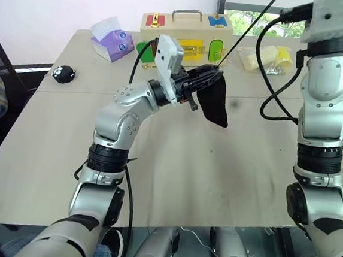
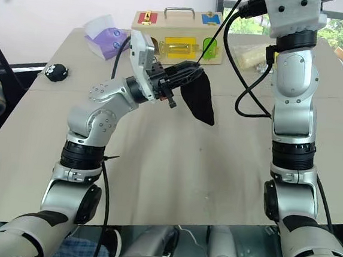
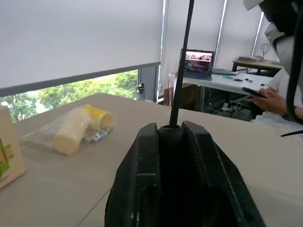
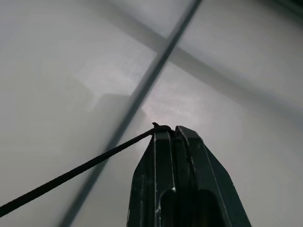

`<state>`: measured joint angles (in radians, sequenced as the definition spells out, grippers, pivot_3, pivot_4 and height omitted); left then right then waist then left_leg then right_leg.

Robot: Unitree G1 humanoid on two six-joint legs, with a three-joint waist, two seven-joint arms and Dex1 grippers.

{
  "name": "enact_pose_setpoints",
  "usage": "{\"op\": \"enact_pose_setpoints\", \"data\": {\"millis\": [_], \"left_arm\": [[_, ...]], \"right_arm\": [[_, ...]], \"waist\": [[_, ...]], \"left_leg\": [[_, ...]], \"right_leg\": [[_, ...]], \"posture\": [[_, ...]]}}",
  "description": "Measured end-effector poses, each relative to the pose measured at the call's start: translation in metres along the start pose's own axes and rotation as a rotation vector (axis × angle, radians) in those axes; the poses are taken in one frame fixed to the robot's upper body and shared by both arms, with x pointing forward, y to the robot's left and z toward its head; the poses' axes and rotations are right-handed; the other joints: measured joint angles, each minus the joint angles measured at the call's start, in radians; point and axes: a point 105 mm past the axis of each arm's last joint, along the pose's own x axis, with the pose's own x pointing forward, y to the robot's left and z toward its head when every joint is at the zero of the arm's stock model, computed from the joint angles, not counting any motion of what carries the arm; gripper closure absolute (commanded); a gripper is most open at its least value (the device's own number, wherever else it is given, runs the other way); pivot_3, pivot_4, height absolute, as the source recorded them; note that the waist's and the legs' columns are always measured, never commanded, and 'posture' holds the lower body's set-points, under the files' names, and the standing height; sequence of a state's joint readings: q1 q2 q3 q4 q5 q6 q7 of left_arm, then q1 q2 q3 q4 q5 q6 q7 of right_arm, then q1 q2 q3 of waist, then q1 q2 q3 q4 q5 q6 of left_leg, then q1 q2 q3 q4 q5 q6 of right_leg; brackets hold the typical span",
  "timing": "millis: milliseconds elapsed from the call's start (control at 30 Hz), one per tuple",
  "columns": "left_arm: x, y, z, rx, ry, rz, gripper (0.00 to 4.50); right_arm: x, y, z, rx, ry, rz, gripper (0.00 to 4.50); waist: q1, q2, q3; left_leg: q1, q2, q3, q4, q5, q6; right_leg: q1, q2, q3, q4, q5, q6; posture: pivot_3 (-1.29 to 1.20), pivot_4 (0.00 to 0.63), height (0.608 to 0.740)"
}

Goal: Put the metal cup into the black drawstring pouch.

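Hanging clear above the pale wooden table [image 1: 173, 183], the soft black fabric drawstring pouch [image 1: 214, 102] is held at its gathered mouth by the left gripper [image 1: 201, 82], fingers clamped on the cloth. The right gripper [image 4: 166, 128], pinched shut on the thin black cord [image 2: 215, 29], holds it taut overhead, apparently cinching the mouth. The metal cup is presumably inside, hidden.
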<state>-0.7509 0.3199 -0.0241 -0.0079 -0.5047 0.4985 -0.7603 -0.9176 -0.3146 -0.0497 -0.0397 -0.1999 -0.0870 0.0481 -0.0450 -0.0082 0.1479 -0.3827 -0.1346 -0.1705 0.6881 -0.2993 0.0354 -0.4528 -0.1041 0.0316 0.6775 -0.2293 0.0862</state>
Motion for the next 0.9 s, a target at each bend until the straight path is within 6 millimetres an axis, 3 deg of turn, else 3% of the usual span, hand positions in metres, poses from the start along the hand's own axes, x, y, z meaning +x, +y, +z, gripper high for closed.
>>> {"op": "enact_pose_setpoints", "data": {"millis": [67,200,367,400,467,567,600,667,733,900], "left_arm": [[-0.003,0.0,-0.012,-0.048,0.038,0.001,2.72],[-0.005,-0.005,-0.013,-0.053,0.051,-0.018,2.72],[-0.02,-0.002,-0.024,-0.056,0.091,0.01,2.61],[-0.022,-0.001,-0.025,-0.055,0.097,0.018,2.61],[-0.031,0.001,-0.029,-0.045,0.114,0.04,2.61],[-0.053,0.006,-0.045,-0.052,0.165,0.111,2.61],[-0.072,0.006,-0.063,-0.055,0.232,0.156,2.61],[-0.102,0.004,-0.094,-0.086,0.343,0.224,2.61],[-0.127,-0.013,-0.12,-0.128,0.408,0.261,2.61],[-0.153,-0.03,-0.128,-0.094,0.431,0.31,2.61]], "right_arm": [[-0.015,0.026,-0.006,0.139,0.046,0.121,4.5],[-0.048,0.073,-0.024,0.311,0.21,0.331,4.5],[-0.09,0.092,-0.04,0.357,0.378,0.559,2.89],[-0.099,0.093,-0.043,0.364,0.407,0.586,2.25],[-0.117,0.09,-0.05,0.404,0.464,0.616,1.54],[-0.156,0.077,-0.067,0.453,0.582,0.68,1.54],[-0.182,0.066,-0.073,0.477,0.64,0.72,1.54],[-0.213,0.051,-0.081,0.522,0.71,0.735,1.54],[-0.238,0.034,-0.083,0.591,0.741,0.733,1.54],[-0.281,0.009,-0.096,0.721,0.824,0.747,1.54]], "waist": [[0.001,0.0,0.0],[0.002,0.0,0.0],[0.006,0.0,0.0],[0.008,0.0,0.0],[0.008,0.0,0.0],[0.011,0.0,0.0],[0.011,0.0,0.0],[0.009,0.001,0.0],[0.01,0.001,0.0],[0.035,0.001,0.0]], "left_leg": [[0.0,0.001,-0.001,0.0,0.0,0.0],[-0.001,0.0,-0.001,0.0,0.0,0.0],[-0.001,0.0,-0.002,0.0,0.0,0.0],[-0.001,0.0,-0.002,0.0,0.0,0.0],[0.0,0.0,-0.002,0.0,0.0,0.0],[0.0,0.0,-0.002,-0.001,0.0,0.0],[0.001,0.0,-0.002,-0.004,0.0,0.0],[0.001,0.0,-0.002,-0.005,0.0,0.0],[0.002,0.001,-0.002,-0.005,0.0,0.0],[0.006,0.001,-0.001,-0.004,0.0,0.0]], "right_leg": [[0.0,0.0,-0.001,0.0,0.0,0.0],[0.0,0.0,-0.001,0.0,0.0,0.0],[0.0,0.0,-0.002,0.0,0.0,0.0],[0.0,0.0,-0.002,0.0,0.0,0.0],[0.0,0.0,-0.002,-0.001,0.0,0.0],[0.001,0.0,-0.002,-0.003,0.0,0.0],[0.003,0.0,-0.002,-0.005,0.0,0.0],[0.003,0.0,-0.001,-0.007,0.0,0.0],[0.003,0.0,-0.001,-0.007,0.0,0.0],[0.009,0.0,-0.001,-0.008,0.002,-0.003]], "posture": [[0.0,0.15,0.71],[0.0,0.15,0.71],[0.0,0.15,0.71],[0.0,0.15,0.71],[0.0,0.15,0.71],[0.0,0.15,0.71],[0.0,0.15,0.71],[0.0,0.15,0.71],[0.0,0.15,0.71],[0.0,0.15,0.71]]}}
